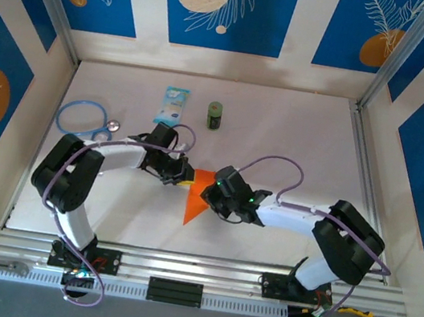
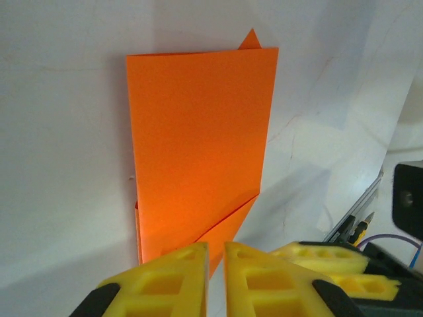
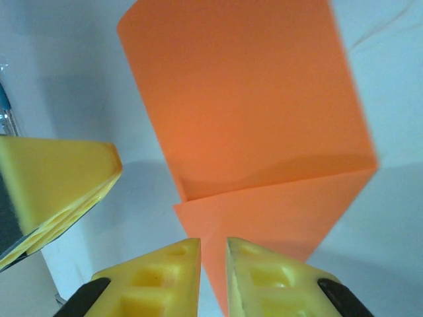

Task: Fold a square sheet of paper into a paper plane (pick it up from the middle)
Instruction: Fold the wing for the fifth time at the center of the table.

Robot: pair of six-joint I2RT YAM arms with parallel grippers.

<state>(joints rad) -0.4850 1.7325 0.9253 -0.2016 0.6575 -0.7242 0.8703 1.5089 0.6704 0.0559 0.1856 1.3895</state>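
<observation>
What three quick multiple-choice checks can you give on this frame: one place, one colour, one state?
1. Where is the orange paper?
A. at the far right corner
B. between the left gripper and the right gripper
C. against the arm bases

2. What colour is the small can beside the light-blue packet?
A. red
B. white
C. green

3. What state is the paper in?
A. folded, layers overlapping
B. flat, unfolded square
C. crumpled ball

Key:
1 B, the top view has it mid-table with a gripper at each side.
2 C, the top view shows the can green.
3 A, both wrist views show a flap lying over another layer.
</observation>
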